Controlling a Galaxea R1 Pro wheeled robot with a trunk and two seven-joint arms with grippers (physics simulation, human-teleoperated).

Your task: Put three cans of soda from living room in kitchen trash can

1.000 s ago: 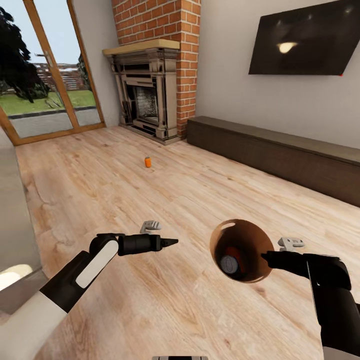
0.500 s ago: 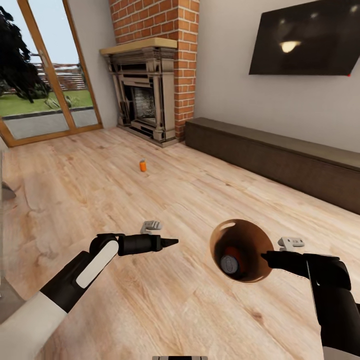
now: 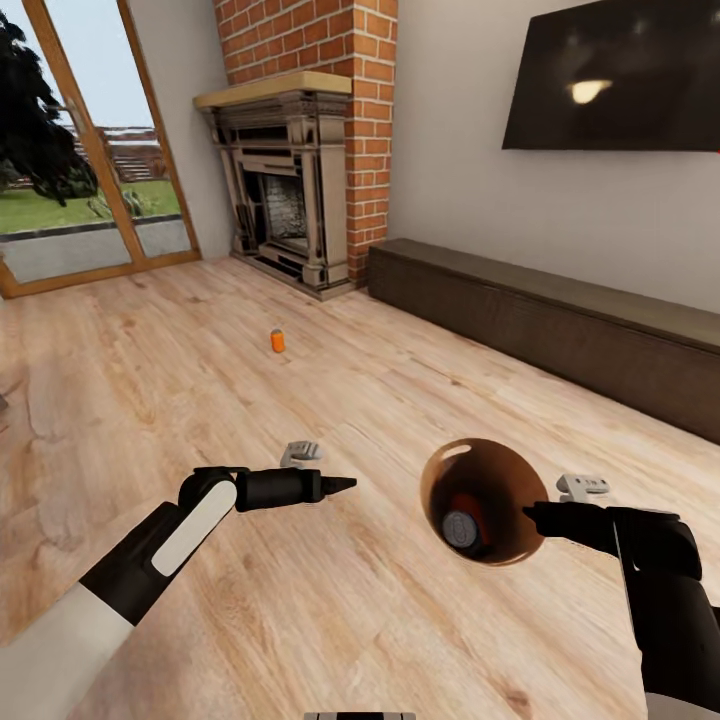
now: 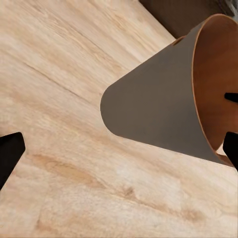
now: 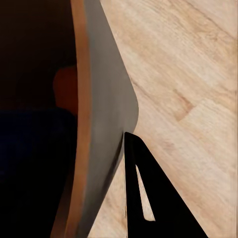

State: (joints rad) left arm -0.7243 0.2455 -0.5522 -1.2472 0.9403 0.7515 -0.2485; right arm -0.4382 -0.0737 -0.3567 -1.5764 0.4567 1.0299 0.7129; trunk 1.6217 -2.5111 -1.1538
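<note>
Near the right-hand end of the long dark bench (image 3: 560,320), held clear above the wood floor (image 3: 300,600): the tash can (image 3: 500,470), rim pinched by the right gripper (image 3: 528,516), with a dark blue can (image 3: 460,528) and an orange one (image 3: 468,503) inside. Farther off, toward the brick fireplace (image 3: 290,190), upright on the floor: the third can of soda (image 3: 277,341). Beside the tash can, empty, with fingers spread: the left gripper (image 3: 345,485).

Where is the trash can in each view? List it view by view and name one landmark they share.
Head view: the trash can is lower right of centre, its rim held by the right pincer.
Left wrist view: its grey outside spans the middle and right.
Right wrist view: its wall runs down the centre.
Shared landmark: the wood floor.
</note>
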